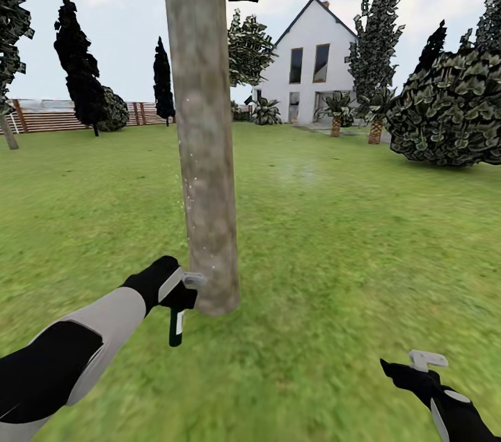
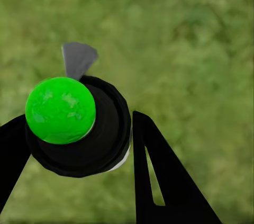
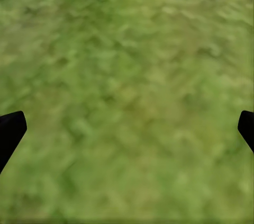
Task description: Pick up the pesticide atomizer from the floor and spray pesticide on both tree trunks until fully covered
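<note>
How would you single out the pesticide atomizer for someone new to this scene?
Start at the thick beige-grey mottled tree trunk rising from the lawn. At its base, the left gripper holds a small black bottle with a pale label, hanging downward. Its bright green round top sets it apart from the empty right gripper.

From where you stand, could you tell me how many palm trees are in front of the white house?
2: one palm tree stands by the house's entrance, and a second palm tree is just right of it, beside the big round bush. Others may be hidden behind the bush.
</note>
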Controlling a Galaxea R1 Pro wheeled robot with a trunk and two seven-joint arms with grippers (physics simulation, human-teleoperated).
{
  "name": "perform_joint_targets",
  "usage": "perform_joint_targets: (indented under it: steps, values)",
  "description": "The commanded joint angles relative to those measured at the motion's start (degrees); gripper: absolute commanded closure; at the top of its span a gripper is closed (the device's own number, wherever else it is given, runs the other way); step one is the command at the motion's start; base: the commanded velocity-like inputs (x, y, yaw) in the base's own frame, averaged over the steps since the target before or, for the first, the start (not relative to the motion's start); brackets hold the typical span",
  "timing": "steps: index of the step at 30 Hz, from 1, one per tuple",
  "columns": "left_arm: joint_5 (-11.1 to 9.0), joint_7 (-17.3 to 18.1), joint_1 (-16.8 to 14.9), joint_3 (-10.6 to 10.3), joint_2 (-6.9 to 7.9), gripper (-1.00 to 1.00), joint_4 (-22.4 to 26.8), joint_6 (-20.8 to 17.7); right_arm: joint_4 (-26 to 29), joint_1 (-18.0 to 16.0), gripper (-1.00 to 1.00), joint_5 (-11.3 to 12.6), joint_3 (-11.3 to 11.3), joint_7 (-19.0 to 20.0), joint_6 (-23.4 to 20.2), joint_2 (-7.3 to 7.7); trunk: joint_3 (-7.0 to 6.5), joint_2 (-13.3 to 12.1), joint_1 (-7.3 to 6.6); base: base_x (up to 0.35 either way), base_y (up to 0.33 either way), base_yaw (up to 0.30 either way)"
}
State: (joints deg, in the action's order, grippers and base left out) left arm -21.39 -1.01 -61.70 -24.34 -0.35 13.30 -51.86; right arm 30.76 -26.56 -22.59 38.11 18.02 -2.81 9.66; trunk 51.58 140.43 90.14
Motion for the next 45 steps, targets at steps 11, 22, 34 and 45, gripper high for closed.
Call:
perform_joint_targets:
  steps: [11,22,34,45]
  values:
    - [0.0,-0.1,-0.2,0.3,-0.25,1.0,7.3,-3.1,0.0,0.0,-1.0,0.0,0.0,0.0,0.0,0.01,0.0,0.0,0.0,0.094,0.0,0.0]
    - [0.0,-0.2,-5.3,0.4,-0.05,1.0,11.7,-5.0,0.0,0.0,-1.0,0.1,0.0,0.0,0.0,0.01,0.0,0.0,0.0,0.001,0.0,0.0]
    - [-0.3,-0.3,-12.8,0.4,0.09,1.0,11.6,-5.2,0.0,0.0,-1.0,0.1,0.1,0.1,0.0,0.01,0.0,0.0,0.0,0.0,0.0,0.0]
    - [-0.3,-0.3,-15.9,0.4,0.11,1.0,11.4,-5.4,0.0,0.0,-1.0,0.1,0.1,0.1,0.0,0.01,0.0,0.0,0.0,0.0,0.0,0.0]
